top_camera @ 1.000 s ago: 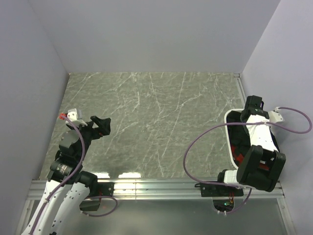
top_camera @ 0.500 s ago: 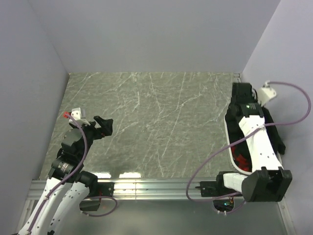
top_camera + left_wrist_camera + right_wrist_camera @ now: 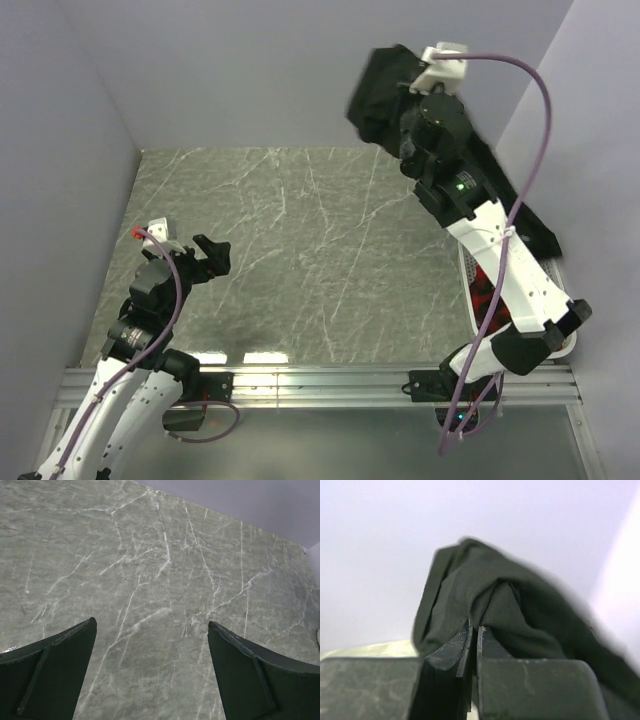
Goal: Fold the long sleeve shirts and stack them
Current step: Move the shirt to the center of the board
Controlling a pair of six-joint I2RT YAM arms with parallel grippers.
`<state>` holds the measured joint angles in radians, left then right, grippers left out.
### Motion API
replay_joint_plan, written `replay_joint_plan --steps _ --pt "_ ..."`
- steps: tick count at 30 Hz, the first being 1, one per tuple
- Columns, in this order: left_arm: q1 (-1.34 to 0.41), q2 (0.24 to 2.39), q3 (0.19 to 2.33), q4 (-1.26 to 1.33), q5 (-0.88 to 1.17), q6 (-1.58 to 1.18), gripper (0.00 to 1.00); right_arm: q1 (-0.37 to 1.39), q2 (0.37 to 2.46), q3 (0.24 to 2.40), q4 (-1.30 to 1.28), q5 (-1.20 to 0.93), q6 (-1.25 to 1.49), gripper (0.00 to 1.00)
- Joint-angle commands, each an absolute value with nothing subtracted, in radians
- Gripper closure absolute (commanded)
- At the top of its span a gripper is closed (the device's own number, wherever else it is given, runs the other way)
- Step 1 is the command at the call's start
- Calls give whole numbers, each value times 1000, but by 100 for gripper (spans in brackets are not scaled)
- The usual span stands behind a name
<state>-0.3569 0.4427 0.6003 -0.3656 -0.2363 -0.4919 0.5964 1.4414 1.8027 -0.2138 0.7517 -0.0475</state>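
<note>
The left arm (image 3: pixel 110 410) and right arm (image 3: pixel 500 250) have white links and black joints. A purple cable (image 3: pixel 545 105) trails each. The left gripper (image 3: pixel 151 622) has dark wedge fingers (image 3: pixel 55 670).

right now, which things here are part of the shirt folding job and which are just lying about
Job: black shirt, right fingers shut on it, open left fingers, white bin of red cloth.
Just there: purple cable, marble table.

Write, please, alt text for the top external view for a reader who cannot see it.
The right gripper, held high above the table, is shut on a black shirt, whose cloth trails down alongside the arm toward a white bin at the right edge. The left gripper hovers open near the left edge.
</note>
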Motion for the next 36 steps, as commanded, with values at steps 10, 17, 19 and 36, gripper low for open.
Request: replay_joint_plan --steps 10,17,19,36 --pt "-341 449 627 -374 -288 -511 1 726 1586 1898 81 207 -79 100" --pt "-333 446 643 -400 -337 -535 1 735 1450 1366 -12 -94 127 55" --pt "-333 443 641 -403 -354 -548 1 750 1387 1220 -53 -92 146 28" --pt "-324 837 598 -288 -290 -928 1 778 1181 830 -132 212 285 21"
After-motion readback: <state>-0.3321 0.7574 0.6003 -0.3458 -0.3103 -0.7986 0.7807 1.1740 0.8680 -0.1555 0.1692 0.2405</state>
